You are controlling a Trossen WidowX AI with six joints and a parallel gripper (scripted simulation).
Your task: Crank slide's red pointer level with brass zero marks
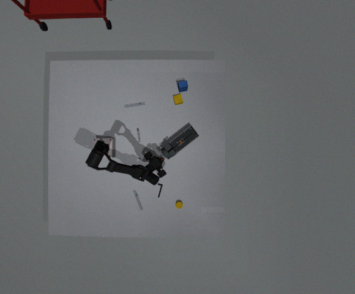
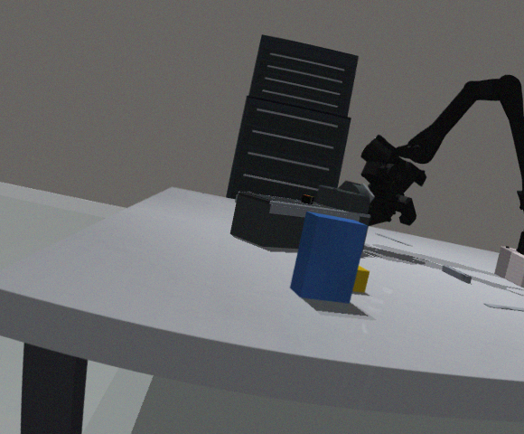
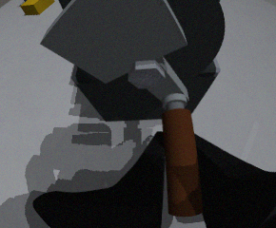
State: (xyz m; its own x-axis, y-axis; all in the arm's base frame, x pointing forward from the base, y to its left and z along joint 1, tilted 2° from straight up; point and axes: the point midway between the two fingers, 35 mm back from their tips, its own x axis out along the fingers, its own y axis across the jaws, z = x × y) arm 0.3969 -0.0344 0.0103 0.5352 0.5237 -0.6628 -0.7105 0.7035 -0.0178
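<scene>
The dark grey machine stands on the table, its long slide lying diagonally in the top view. The orange-red pointer shows small on its top; the brass zero marks are too small to tell from it, so whether they are level cannot be read. The wrist view shows a metal crank arm with a brown handle at the machine's near end. My gripper is shut on this handle, with a black finger on either side. The slide's pointer is out of the wrist view.
A blue block and yellow block stand beyond the machine. A yellow cylinder, a black hex key and grey strips lie around the arm. A red cart is off the table.
</scene>
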